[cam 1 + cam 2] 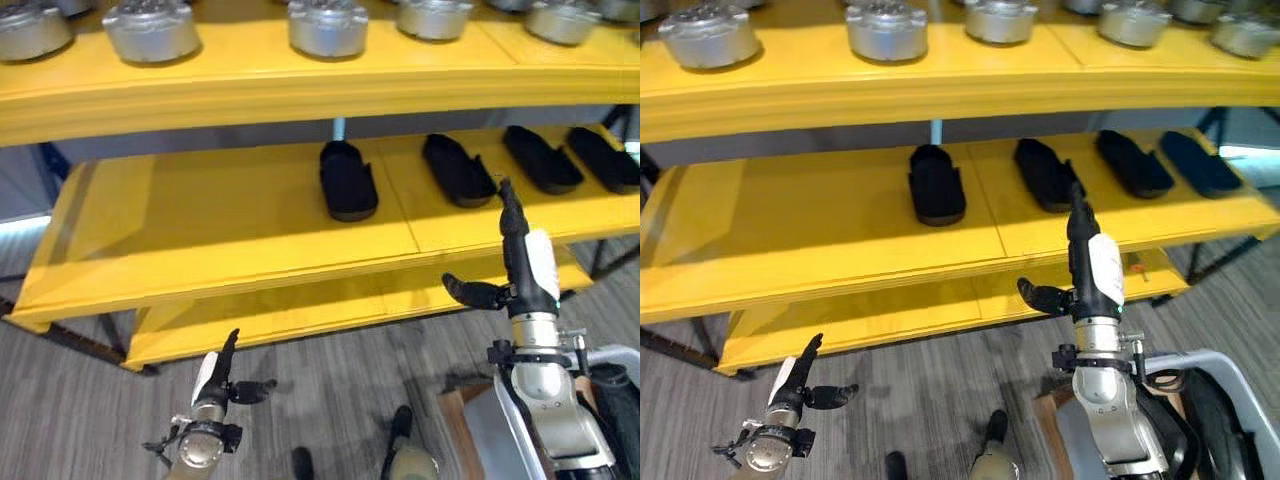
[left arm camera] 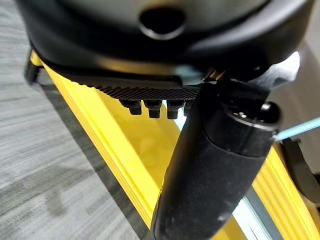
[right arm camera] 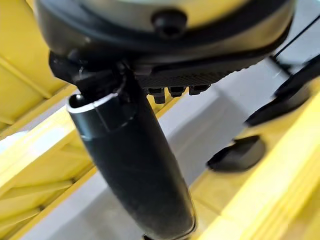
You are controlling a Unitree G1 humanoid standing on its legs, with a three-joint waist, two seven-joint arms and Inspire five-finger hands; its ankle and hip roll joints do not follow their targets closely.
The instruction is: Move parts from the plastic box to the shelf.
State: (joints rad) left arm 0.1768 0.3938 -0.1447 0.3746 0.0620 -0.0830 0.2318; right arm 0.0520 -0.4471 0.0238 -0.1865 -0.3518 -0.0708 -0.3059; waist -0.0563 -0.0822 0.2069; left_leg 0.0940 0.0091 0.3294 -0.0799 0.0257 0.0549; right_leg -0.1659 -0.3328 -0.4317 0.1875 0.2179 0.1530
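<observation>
Shelf [image 1: 230, 215]: yellow, three boards seen from my head, standing on grey wood-grain floor [image 1: 60, 400].

Top board [image 1: 250, 85]: a row of round silver metal parts [image 1: 152, 30] along it, partly cut by the upper edge of the view.

Middle board [image 1: 820, 225]: four flat black parts lying lengthwise, side by side and apart. The leftmost black part [image 1: 348, 180] sits near the centre; the second black part [image 1: 458, 170], third black part [image 1: 541, 160] and fourth black part [image 1: 605, 160] follow toward my right. The left half of this board is bare.

Bottom board [image 1: 290, 310]: a yellow strip below the middle board.

Plastic box [image 1: 1230, 385]: grey, at my lower right beside my right arm, with dark parts [image 1: 1210, 415] inside it; I cannot tell how many.

My right hand [image 1: 520, 262]: raised in front of the middle board's edge, below and just beside the second black part. Fingers [image 1: 511, 215] straight and pointing up, thumb out to the side, released, grasping nothing.

My left hand [image 1: 215, 378]: low, in front of the bottom board, above the floor. Fingers straight, thumb spread, released, grasping nothing.
</observation>
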